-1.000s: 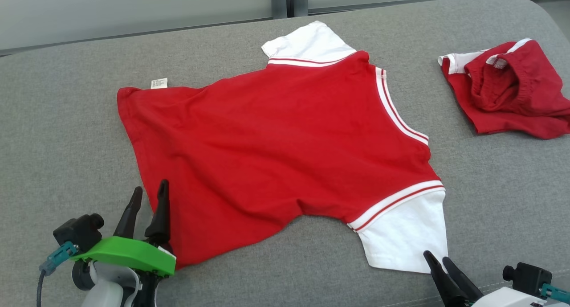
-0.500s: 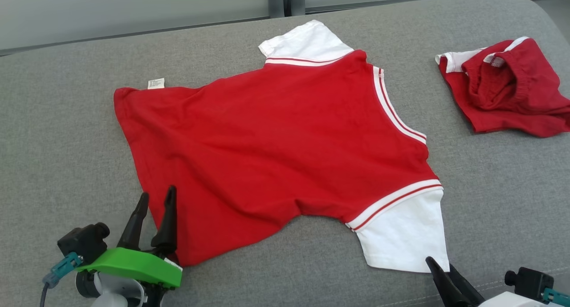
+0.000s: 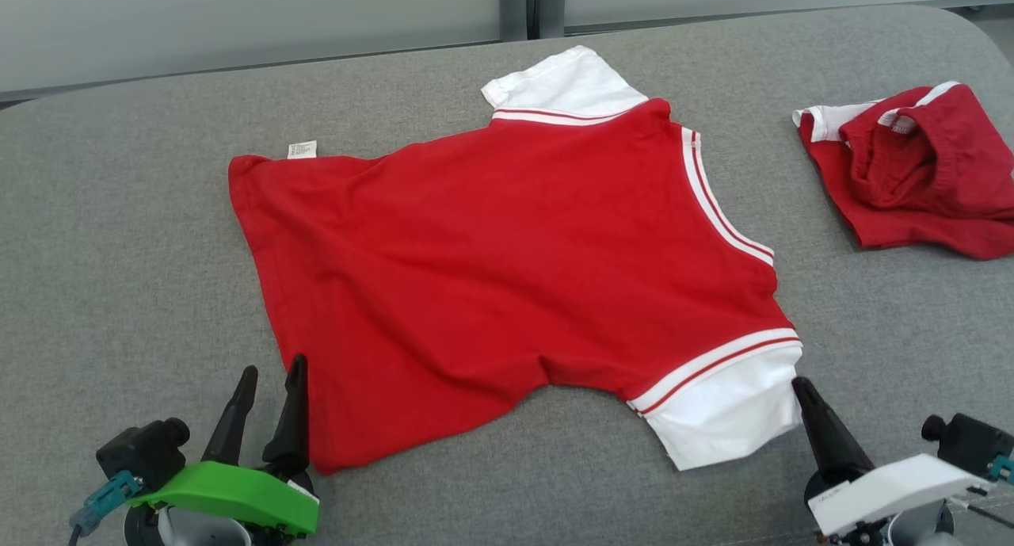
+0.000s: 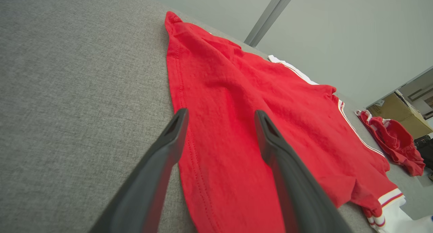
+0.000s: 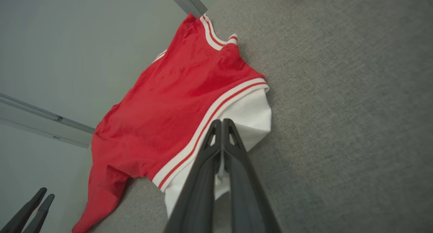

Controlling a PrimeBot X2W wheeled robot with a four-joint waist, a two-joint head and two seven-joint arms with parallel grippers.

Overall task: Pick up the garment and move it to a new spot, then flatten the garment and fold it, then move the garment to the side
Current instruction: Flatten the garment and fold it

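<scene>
The garment (image 3: 507,269) is a red shirt with white sleeves, lying spread out on the grey padded surface (image 3: 119,213). My left gripper (image 3: 274,364) stands open at the shirt's near left corner. In the left wrist view (image 4: 221,112) one finger is over grey cloth and the other over the red hem (image 4: 189,152). My right gripper (image 3: 798,382) is shut on the edge of the near white sleeve (image 3: 729,411). The right wrist view shows its fingers (image 5: 221,122) pressed together over that sleeve (image 5: 253,114), with pale fabric between them.
A second red garment (image 3: 911,173) lies crumpled at the far right of the surface, also seen as a red heap (image 4: 395,141) in the left wrist view. A pale wall with a grey post (image 3: 519,7) runs behind. A cardboard box (image 4: 395,114) stands beyond the surface.
My right gripper has shut and moved up to the white sleeve's edge, and the sleeve has bunched shorter. The head camera has shifted slightly. The left gripper stays open at the hem.
</scene>
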